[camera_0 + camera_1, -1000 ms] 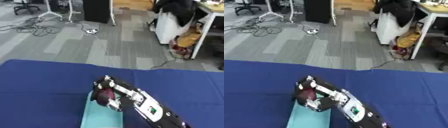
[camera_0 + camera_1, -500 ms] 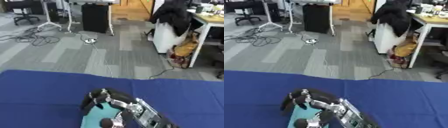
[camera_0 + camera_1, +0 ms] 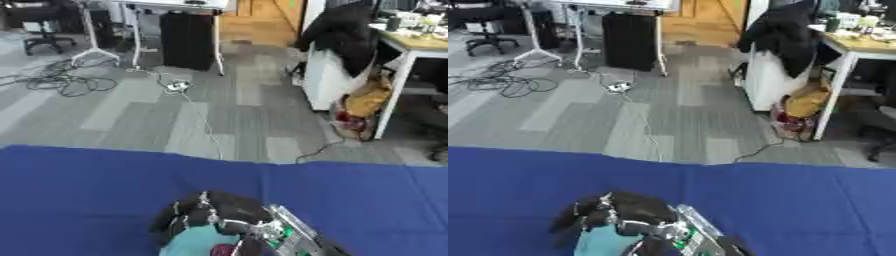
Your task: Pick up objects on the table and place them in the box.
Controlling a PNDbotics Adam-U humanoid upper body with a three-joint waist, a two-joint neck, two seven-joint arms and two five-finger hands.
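The robot's right hand is low at the near edge of the desk with the dark blue cloth. It hangs over the light teal box, and only a small part of that box shows at the bottom of the view. A small dark red thing peeks out just under the hand, right by the box. I cannot tell if it is lying in the box or is held. The fingers look bent and droop down around the top of the box, but I cannot tell if they are clamped on anything. The left hand is not in sight.

I think this is the drop-off step. To do it well, the hand should stay right above the inside of the box, spread its fingers wide, and then lift straight up so it does not bump the thin box wall.
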